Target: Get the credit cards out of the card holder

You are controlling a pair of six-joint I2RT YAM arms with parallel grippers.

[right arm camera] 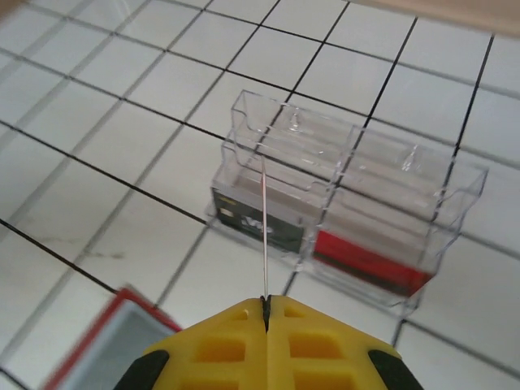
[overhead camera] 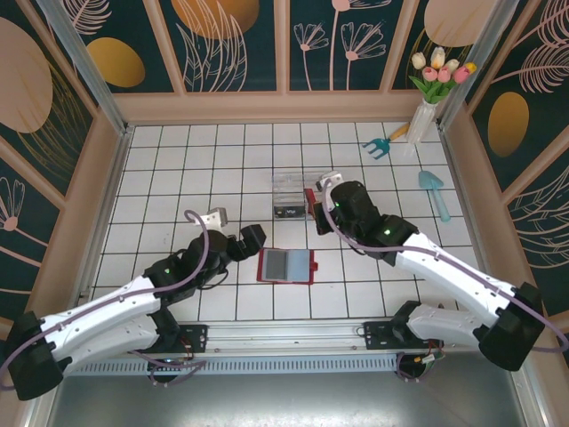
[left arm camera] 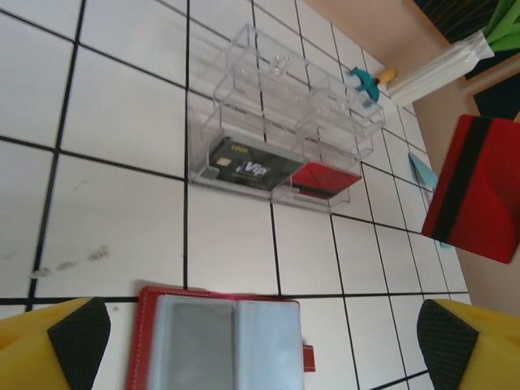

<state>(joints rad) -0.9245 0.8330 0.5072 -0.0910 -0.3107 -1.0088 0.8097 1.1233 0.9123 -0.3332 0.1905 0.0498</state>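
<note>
The right gripper is clamped on a red credit card, which its wrist view shows edge-on as a thin line rising from the jaws. The clear plastic tray lies straight ahead, just beyond the card. The left gripper is spread wide and empty. The open red card holder lies flat below its 2 fingers, long axis across the gap.
</note>
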